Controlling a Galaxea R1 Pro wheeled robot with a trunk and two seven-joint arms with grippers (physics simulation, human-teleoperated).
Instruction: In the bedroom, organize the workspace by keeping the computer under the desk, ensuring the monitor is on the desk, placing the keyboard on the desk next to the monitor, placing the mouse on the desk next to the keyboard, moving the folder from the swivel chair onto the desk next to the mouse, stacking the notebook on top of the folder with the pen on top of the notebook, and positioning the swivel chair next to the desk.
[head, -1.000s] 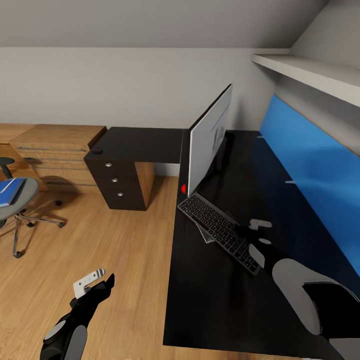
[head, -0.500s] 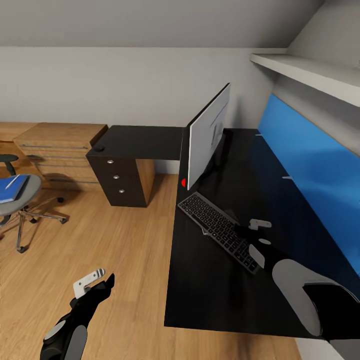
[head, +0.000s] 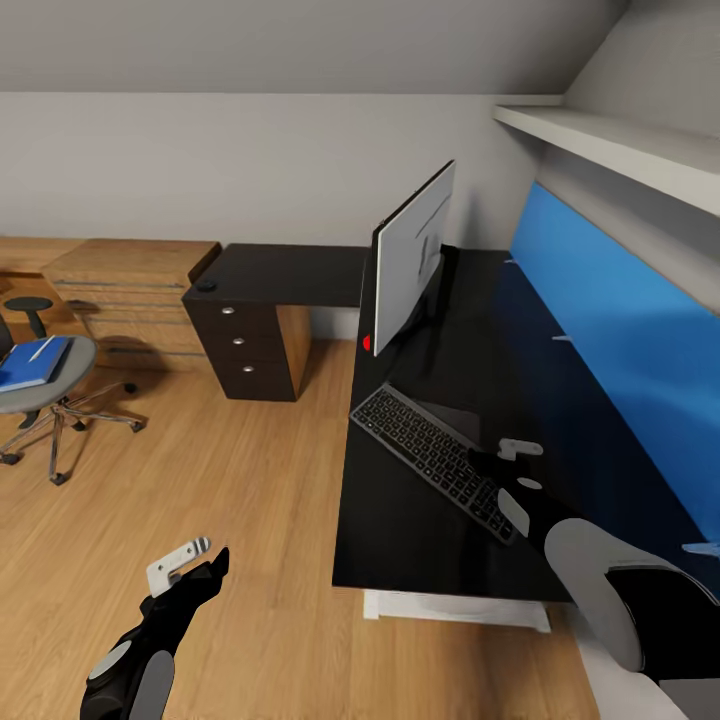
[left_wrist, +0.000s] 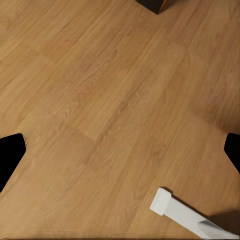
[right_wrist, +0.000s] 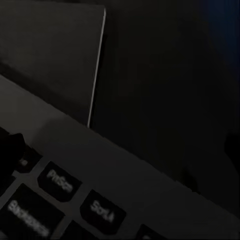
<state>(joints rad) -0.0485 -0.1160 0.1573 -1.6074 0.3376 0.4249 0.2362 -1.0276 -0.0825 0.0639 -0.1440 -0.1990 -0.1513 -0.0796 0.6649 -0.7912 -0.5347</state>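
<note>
My right gripper (head: 505, 462) sits at the near end of the slim dark-keyed keyboard (head: 432, 459), whose long axis runs diagonally across the glossy black desk (head: 430, 560) from my hand toward the foot of the large thin monitor (head: 410, 258). The wrist camera looks along the keyboard's pale rim (right_wrist: 125, 175) at very close range, with key legends readable, but I cannot tell from any view whether my fingers are closed on the rim or merely resting beside it. A thin dark grey pad (head: 452, 413) seems to lie partly under the keyboard's far side, perhaps the notebook.

My left gripper (head: 185, 565) hangs low over the light wood floor (head: 200, 470), spread wide and holding nothing.

The bright blue folder (head: 32, 362) lies on the grey-seated swivel chair (head: 45, 395), well apart to my left, with a thin white pen (head: 42, 349) on it. My left arm is the nearer one for that. A small black lump (head: 206, 286) rests on the desk's far wing, likely the mouse.
</note>
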